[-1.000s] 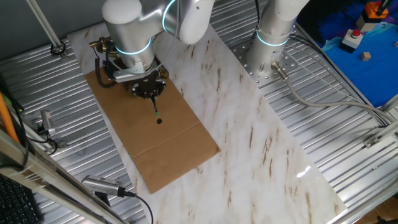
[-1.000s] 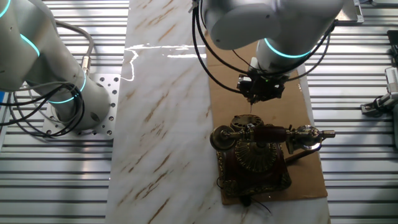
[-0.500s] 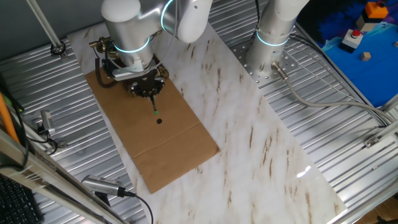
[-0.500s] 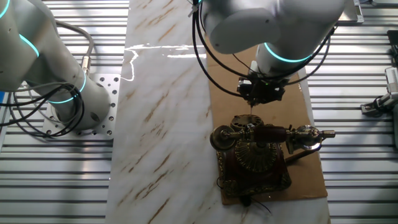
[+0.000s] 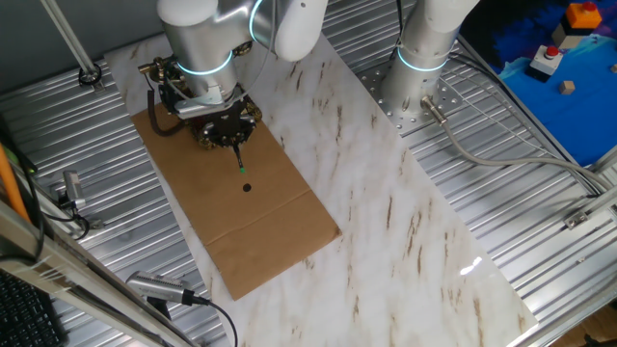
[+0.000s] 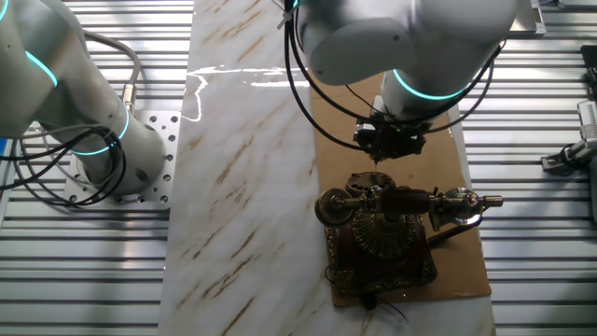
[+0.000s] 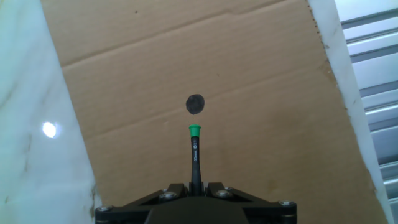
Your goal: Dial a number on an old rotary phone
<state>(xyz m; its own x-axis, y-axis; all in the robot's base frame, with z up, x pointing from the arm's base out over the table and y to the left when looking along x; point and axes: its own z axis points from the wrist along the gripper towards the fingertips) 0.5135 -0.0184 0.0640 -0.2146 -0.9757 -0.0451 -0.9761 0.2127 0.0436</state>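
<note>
The old rotary phone (image 6: 382,238), dark red-brown with gold trim, stands on a brown cardboard sheet (image 6: 331,140). Its round gold dial (image 6: 384,233) faces up and the brass-ended handset (image 6: 403,199) lies across the top. In one fixed view the arm hides most of the phone; only gold bits (image 5: 151,69) show. My gripper (image 6: 387,140) hovers just beyond the handset, shut on a thin black green-tipped stick (image 7: 194,155). The stick's green tip (image 5: 242,172) hangs above the cardboard, short of a black dot (image 7: 195,104). The gripper also shows in the hand view (image 7: 195,186).
The cardboard (image 5: 260,222) lies on a white marble board (image 5: 405,222) over a ribbed metal table. A second arm's base (image 5: 424,58) stands at the board's far side and also shows in the other fixed view (image 6: 84,121). A blue area with small objects (image 5: 549,63) lies far right.
The gripper with the stick has drawn back a little from the black dot towards the phone. The phone has not moved.
</note>
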